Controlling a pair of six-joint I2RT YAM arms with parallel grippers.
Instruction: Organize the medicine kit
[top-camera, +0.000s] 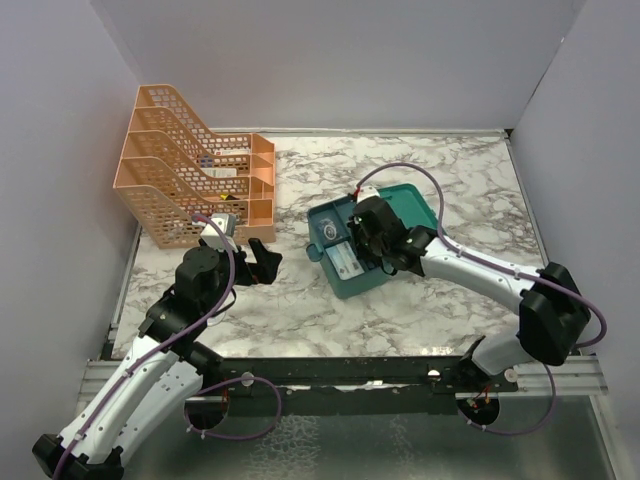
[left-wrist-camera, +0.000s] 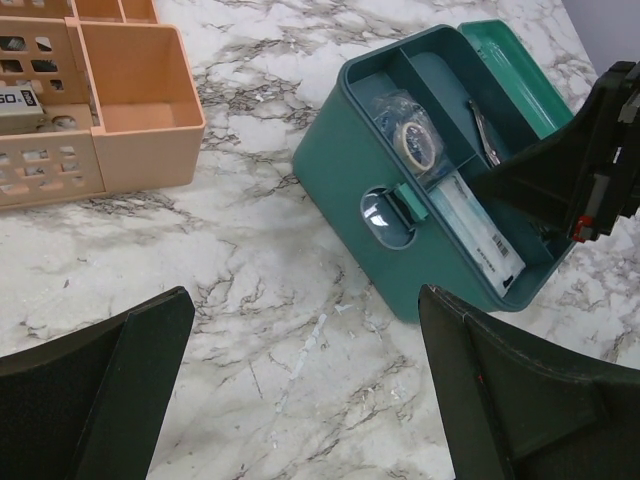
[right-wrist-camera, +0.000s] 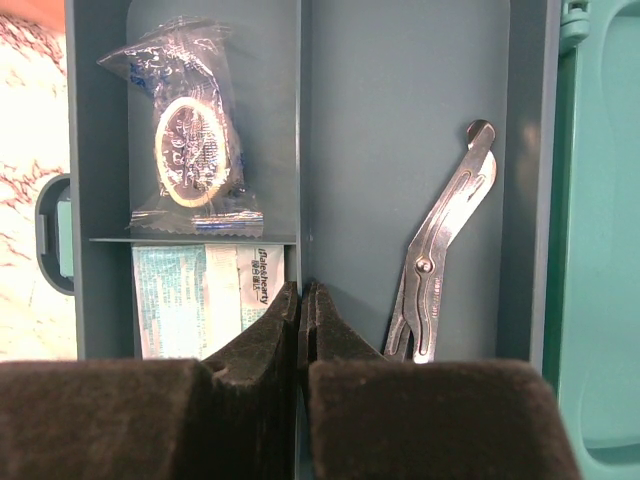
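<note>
The right gripper (right-wrist-camera: 306, 300) is shut tight on the thin wall that splits the inside of the medicine kit (right-wrist-camera: 520, 150). Its dark fingers hide the bottom of a metal tool (right-wrist-camera: 440, 250) shaped like scissors and part of a flat blue-and-white packet (right-wrist-camera: 190, 300), whose print is too small to read. Above the packet lies a roll in a clear bag (right-wrist-camera: 190, 150). The kit sits on the marble tabletop (top-camera: 420, 310) with its lid (left-wrist-camera: 510, 60) open. The left gripper (left-wrist-camera: 305, 300) is wide open above the tabletop, near the kit and beside the orange rack (top-camera: 180, 180).
</note>
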